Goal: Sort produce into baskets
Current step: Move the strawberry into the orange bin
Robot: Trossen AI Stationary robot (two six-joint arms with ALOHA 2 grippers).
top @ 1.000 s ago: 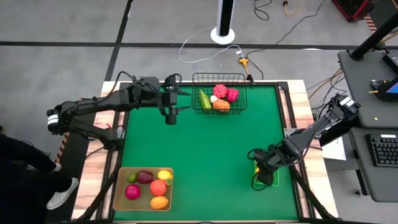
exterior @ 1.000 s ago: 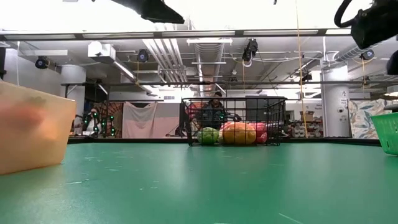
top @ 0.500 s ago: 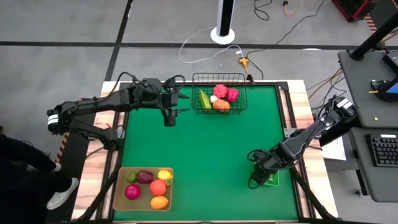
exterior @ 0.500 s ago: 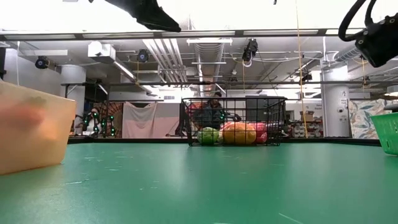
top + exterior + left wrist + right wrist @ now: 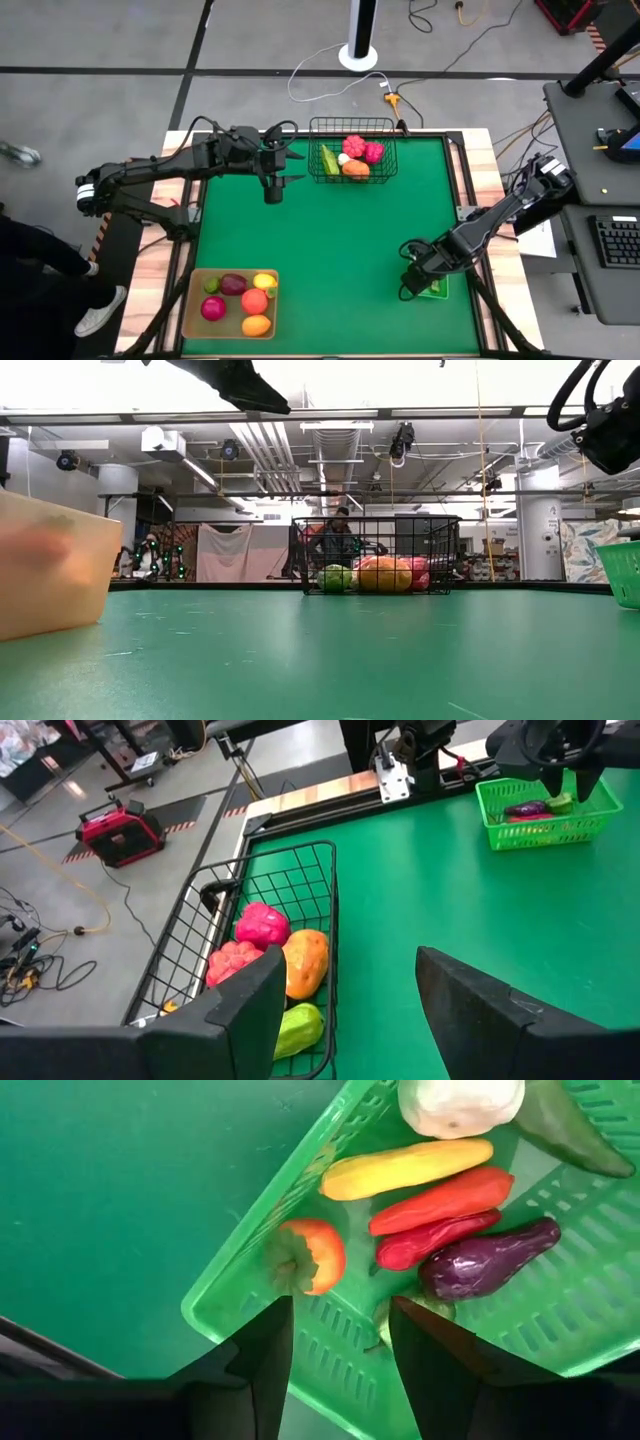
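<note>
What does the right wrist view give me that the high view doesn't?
Only the right wrist view: the pieces inside the green bin, namely a purple eggplant, red chilli, yellow piece and a white one.
Only the high view: the wire basket, tan tray and left gripper.
Both: the right gripper open over the bin.
</note>
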